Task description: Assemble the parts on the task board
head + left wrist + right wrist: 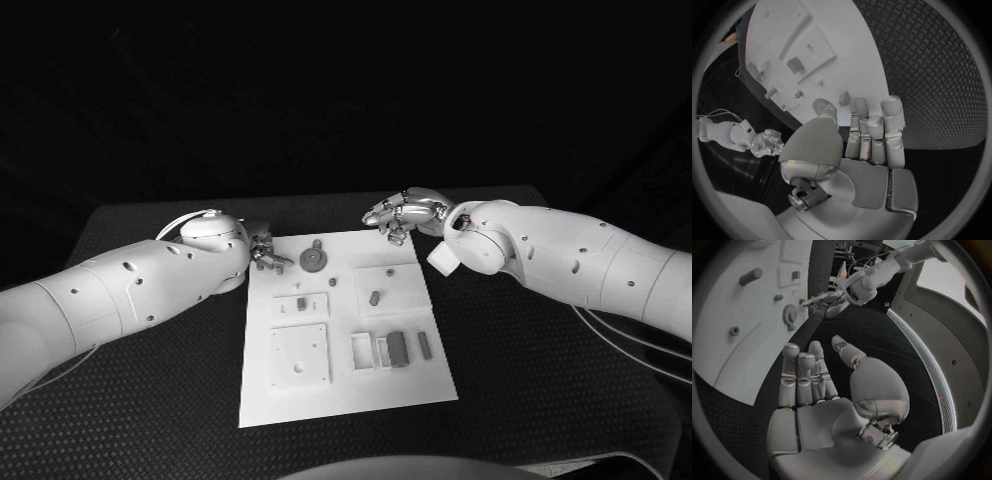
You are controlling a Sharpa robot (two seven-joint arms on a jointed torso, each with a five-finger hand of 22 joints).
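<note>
The white task board (346, 385) lies in the middle of the black table. A grey gear (312, 262) lies near the board's far edge, with a small peg (317, 244) just behind it. An oblong part (374, 296) sits in a raised square plate, and narrow grey blocks (398, 348) lie towards the near right. My left hand (267, 255) hovers at the board's far left corner, fingers partly curled and holding nothing, as its palm (870, 150) shows. My right hand (404, 213) hangs over the far right corner, palm (820, 405) bare. The gear (790, 315) lies close to the left hand's fingertips (817, 301).
A square plate with small holes (300, 355) sits at the board's near left, and a smaller plate with a slot (303, 304) behind it. The black table (548, 380) stretches to either side of the board. My right arm (577, 260) crosses above the table's right side.
</note>
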